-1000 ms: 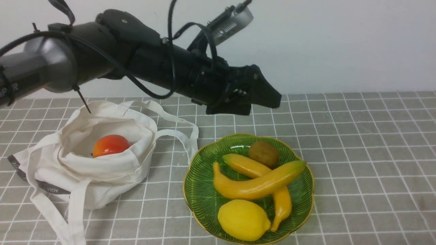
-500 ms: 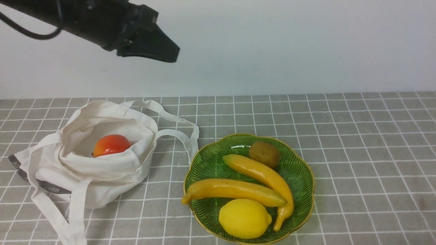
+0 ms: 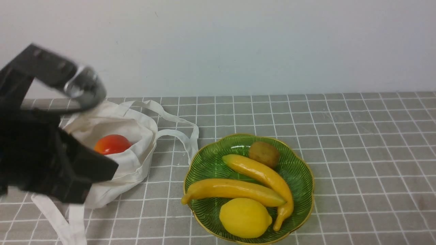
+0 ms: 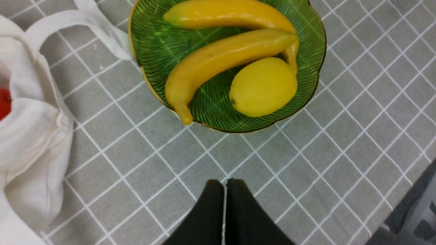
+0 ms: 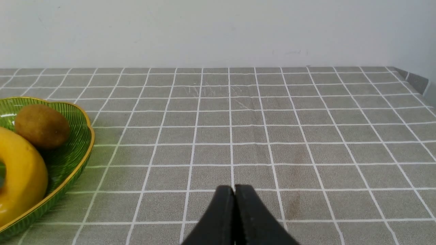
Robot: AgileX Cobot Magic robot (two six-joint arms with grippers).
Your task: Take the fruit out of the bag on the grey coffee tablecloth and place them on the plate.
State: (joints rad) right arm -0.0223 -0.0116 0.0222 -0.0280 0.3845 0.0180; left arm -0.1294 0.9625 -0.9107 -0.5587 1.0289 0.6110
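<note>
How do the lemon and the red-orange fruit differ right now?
The lemon is bright yellow, while the red-orange fruit is red shading to orange.
The lemon is oblong with a pointed tip; the red-orange fruit looks rounder.
The lemon lies on the green plate, whereas the red-orange fruit sits in the bag.
Both have a glossy skin.

Front view: left tool (image 3: 102, 180) blurred, cut off by edge; bag (image 3: 136, 146) partly hidden.

A robot arm (image 3: 51, 136) is reaching over a cloth (image 3: 357, 153) before a bare pale wall (image 3: 238, 47). That is suggesting a lab, though nothing is confirming it.
</note>
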